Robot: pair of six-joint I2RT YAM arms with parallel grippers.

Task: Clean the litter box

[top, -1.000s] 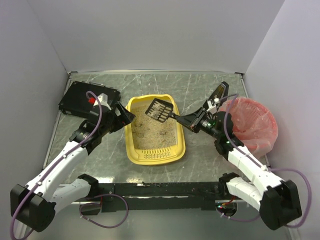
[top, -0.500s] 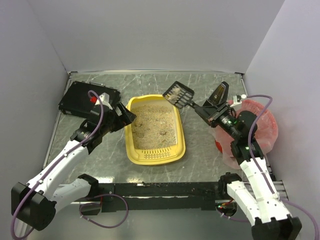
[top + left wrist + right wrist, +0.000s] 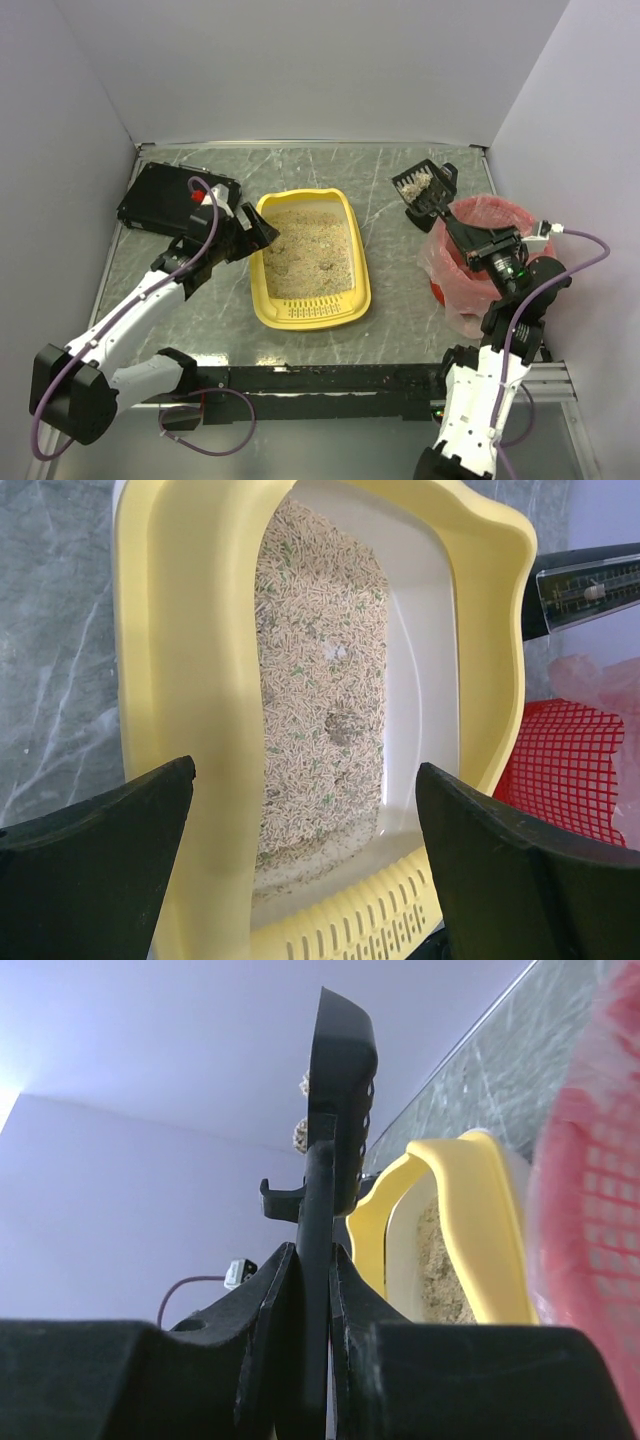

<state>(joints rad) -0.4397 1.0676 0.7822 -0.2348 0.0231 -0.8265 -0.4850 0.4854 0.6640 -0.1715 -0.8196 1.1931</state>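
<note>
The yellow litter box (image 3: 305, 312) lies mid-table with beige litter in it and its slotted rim nearest me. My left gripper (image 3: 258, 232) is open at the box's far left corner. In the left wrist view its jaws (image 3: 305, 772) stand wide apart over the box's left rim (image 3: 175, 680) and litter. My right gripper (image 3: 452, 222) is shut on the handle of a black slotted scoop (image 3: 418, 183), held raised between the box and the bin, with pale clumps in it. The right wrist view shows the fingers (image 3: 280, 1290) clamped on the scoop (image 3: 340, 1110).
A pink-red bag-lined round bin (image 3: 495, 250) stands at the right, under my right arm; it also shows in the left wrist view (image 3: 570, 770) and the right wrist view (image 3: 590, 1190). A flat black box (image 3: 165, 198) lies at the back left. Walls enclose three sides.
My right gripper has lifted the scoop out of the litter box and swung it right, toward the bin. My left gripper has shifted slightly at the box's left rim.
</note>
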